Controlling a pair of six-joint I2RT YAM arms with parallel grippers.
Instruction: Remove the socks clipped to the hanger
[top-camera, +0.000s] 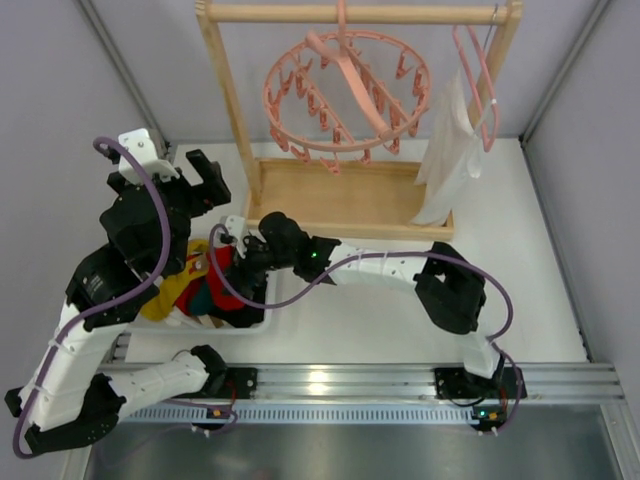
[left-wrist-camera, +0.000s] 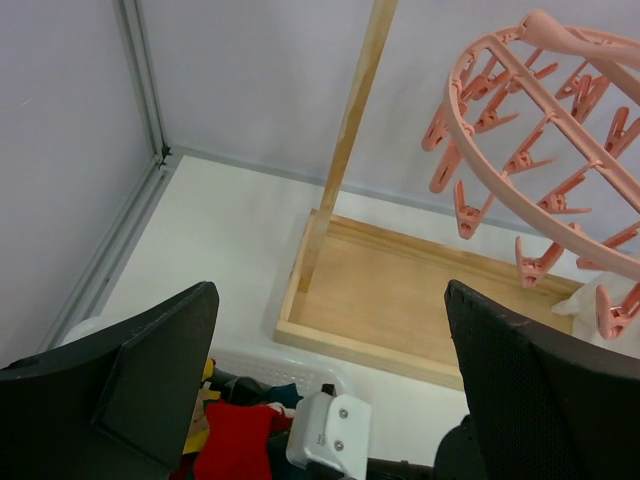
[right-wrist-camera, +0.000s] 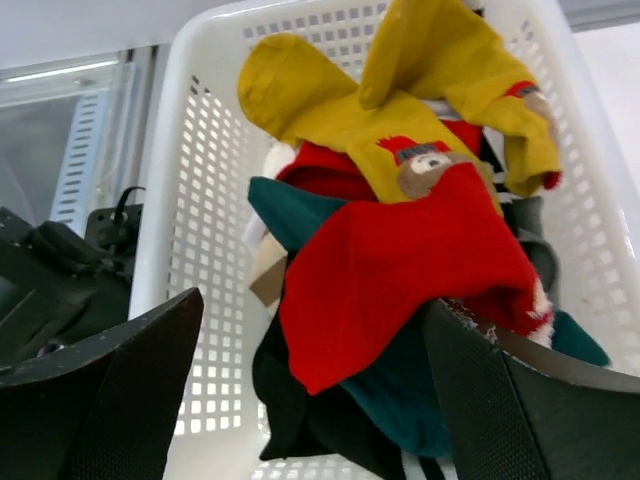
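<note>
The round pink ring hanger (top-camera: 345, 95) hangs from the wooden rack's top bar, and I see no sock on its clips; it also shows in the left wrist view (left-wrist-camera: 540, 150). The socks (top-camera: 205, 290), red, yellow and dark teal, lie piled in a white basket (top-camera: 252, 326). My right gripper (top-camera: 238, 255) is low over the pile, jaws wide open, with a red sock (right-wrist-camera: 400, 260) lying between the fingers (right-wrist-camera: 120, 400). My left gripper (top-camera: 190, 185) is open and empty above the basket's far end, facing the rack.
The wooden rack's tray base (top-camera: 340, 200) stands just beyond the basket. A slim pink hanger with white cloth (top-camera: 450, 150) hangs at the rack's right end. Grey walls close the back and sides.
</note>
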